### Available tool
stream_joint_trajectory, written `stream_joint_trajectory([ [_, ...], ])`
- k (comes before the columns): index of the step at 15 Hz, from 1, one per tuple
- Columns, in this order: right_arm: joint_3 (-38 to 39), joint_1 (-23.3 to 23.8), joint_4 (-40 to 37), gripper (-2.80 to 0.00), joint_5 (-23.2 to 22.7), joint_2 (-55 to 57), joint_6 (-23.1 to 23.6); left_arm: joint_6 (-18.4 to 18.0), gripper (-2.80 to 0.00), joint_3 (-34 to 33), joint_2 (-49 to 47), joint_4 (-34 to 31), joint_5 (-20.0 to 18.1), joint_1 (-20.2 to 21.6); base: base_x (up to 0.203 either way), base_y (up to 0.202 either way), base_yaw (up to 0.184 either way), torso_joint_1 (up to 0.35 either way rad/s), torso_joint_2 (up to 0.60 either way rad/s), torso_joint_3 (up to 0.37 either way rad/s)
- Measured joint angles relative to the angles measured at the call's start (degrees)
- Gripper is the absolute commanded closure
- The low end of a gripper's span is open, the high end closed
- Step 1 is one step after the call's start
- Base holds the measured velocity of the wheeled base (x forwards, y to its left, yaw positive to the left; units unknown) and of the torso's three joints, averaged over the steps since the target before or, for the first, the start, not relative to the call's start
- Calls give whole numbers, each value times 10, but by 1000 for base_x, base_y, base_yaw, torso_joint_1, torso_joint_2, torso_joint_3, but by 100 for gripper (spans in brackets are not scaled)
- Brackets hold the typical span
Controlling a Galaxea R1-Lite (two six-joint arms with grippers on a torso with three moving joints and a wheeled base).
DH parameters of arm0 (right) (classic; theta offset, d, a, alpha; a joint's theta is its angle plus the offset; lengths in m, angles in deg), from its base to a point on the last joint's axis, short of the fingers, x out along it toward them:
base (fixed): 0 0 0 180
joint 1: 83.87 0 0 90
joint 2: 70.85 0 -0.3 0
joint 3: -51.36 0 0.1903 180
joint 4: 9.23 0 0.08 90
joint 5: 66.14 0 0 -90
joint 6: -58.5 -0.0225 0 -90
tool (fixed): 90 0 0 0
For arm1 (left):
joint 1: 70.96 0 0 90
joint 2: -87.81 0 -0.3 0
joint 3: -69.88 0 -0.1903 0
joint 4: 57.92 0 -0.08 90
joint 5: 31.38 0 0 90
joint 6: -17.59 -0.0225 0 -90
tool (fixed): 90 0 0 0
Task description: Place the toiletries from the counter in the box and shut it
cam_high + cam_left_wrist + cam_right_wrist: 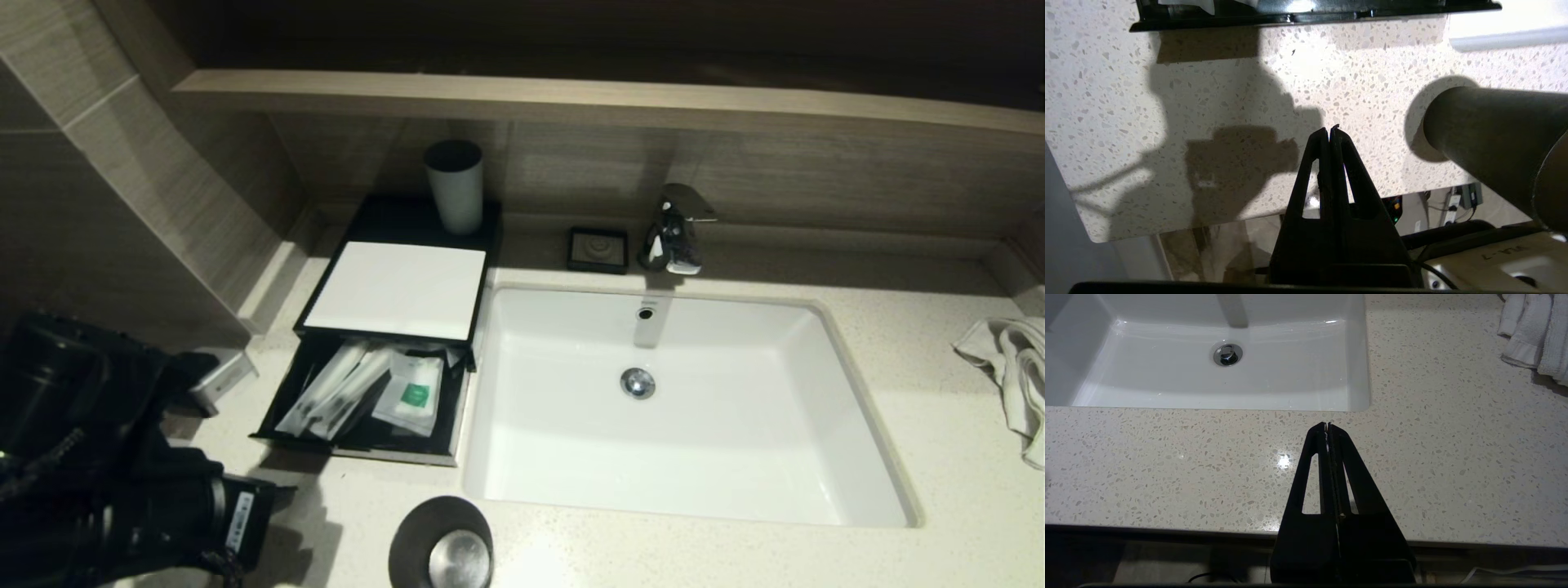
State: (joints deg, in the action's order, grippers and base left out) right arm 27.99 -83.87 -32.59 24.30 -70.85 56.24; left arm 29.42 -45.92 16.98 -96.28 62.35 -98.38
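The black box (pixel 396 287) with a white top panel stands on the counter (pixel 939 425), left of the sink. Its front drawer (pixel 359 447) is pulled open. Several translucent sachets lie inside: long ones (pixel 326 396) on the left and a small one with a green label (pixel 412 394) on the right. My left gripper (pixel 282 492) is shut and empty, low over the counter just in front of the drawer; in the left wrist view (pixel 1329 130) the drawer's front edge (pixel 1310 16) lies ahead of it. My right gripper (pixel 1327 425) is shut and empty over the counter's front strip before the sink.
A black cup (pixel 441 543) stands at the counter's front edge, right of my left gripper, and shows in the left wrist view (pixel 1494 130). A grey cup (pixel 455 188) stands on the box's back. Soap dish (pixel 598 249), faucet (pixel 673 229), white sink (pixel 735 343), towel (pixel 1012 367) at the right.
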Motion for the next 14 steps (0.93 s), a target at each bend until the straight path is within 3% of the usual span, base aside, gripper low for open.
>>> stream_joint_trajectory([
  [5, 0, 0, 0, 0, 0, 0, 0, -2, 0, -1, -44, 5, -21, 9, 0, 0, 0, 0, 0, 0],
  [14, 0, 0, 0, 0, 0, 0, 0, -15, 0, 14, -124, 64, -20, 31, 0, 0, 0, 0, 0, 0],
])
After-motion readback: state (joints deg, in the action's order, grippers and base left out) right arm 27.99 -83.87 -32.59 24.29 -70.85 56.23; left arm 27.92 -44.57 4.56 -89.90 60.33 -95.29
